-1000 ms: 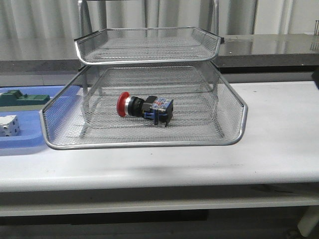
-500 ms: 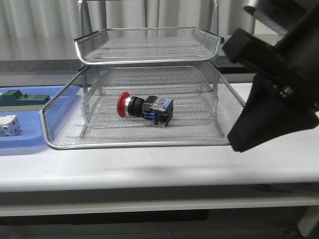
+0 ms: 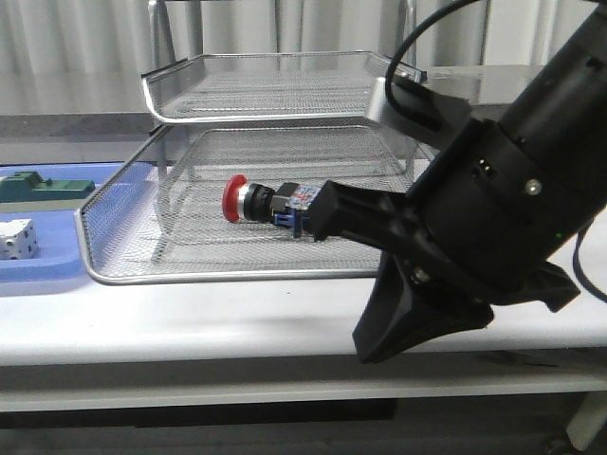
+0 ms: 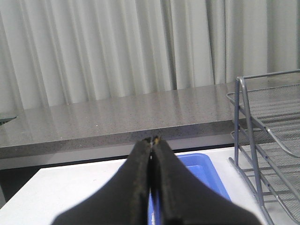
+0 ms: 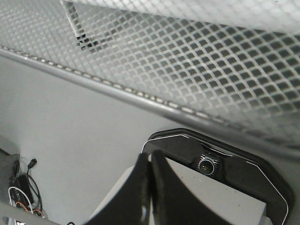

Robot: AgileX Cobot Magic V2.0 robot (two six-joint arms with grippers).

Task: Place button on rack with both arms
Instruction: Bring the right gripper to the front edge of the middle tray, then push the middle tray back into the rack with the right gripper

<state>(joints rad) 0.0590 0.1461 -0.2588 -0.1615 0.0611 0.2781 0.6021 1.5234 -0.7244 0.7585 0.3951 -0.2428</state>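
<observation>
Both pincers pressed shut, empty: right pincer [image 5: 149,161], left pincer [image 4: 152,145]. Button [image 3: 275,204] already lies in the rack [image 3: 275,275]'s lower tray; next I'd push the tray's rim, I reckon.

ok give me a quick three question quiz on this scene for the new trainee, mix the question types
1. True or false: the red-headed push button lies in the top tier of the silver wire-mesh rack.
2. Which arm looms large in the front view? A left; B right; C both.
3. Fill in: the left gripper has its jaws ____.

Key
1. False: it lies on its side in the pulled-out lower tray.
2. B: the right arm fills the right side, in front of the rack.
3. Shut, on nothing; the right gripper looks the same in its wrist view.
</observation>
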